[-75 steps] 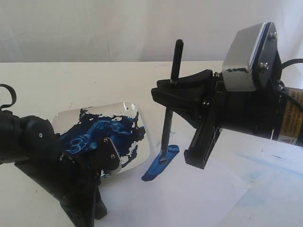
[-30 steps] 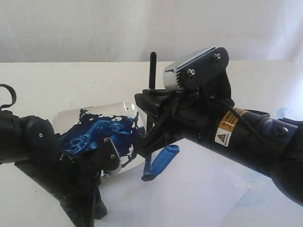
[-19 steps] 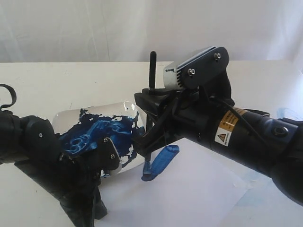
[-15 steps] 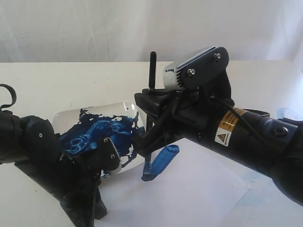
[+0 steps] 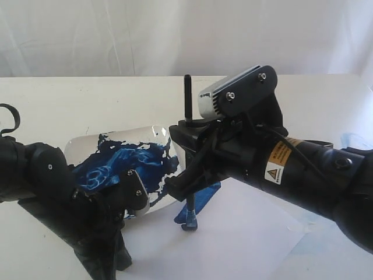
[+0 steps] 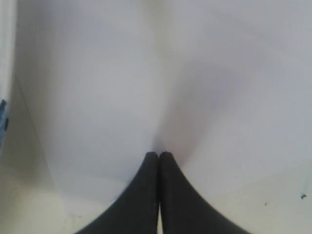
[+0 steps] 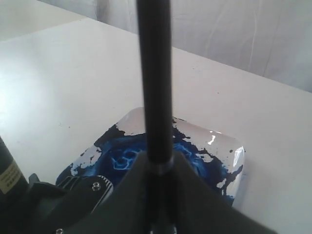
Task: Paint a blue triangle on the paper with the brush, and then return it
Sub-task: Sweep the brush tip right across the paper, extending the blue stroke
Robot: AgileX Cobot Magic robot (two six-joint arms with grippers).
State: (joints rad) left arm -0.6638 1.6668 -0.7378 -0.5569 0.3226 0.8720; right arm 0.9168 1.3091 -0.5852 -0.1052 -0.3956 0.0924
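My right gripper (image 5: pixel 189 175) is shut on the black brush (image 5: pixel 187 105), which it holds upright. The brush's blue tip (image 5: pixel 189 224) touches the white paper (image 5: pixel 245 245) just past the near end of one thick dark-blue stroke (image 5: pixel 205 195). No triangle outline shows. In the right wrist view the brush handle (image 7: pixel 154 73) rises between the fingers (image 7: pixel 195 195). My left gripper (image 5: pixel 111 256) is shut on nothing, its tips pressed on the paper's left part. The left wrist view shows the closed gripper (image 6: pixel 159 155) on the paper (image 6: pixel 146 73).
A square white dish (image 5: pixel 81 143) smeared with dark blue paint sits left of the paper, right behind the left gripper; the right wrist view shows the dish (image 7: pixel 233 148) too. Faint pale-blue smears (image 5: pixel 349 140) mark the table at the right.
The right arm swung left and turned, dragging the brush down the stroke. In the last half second the tip moved nearer, off the stroke's near end. The left arm has not moved.
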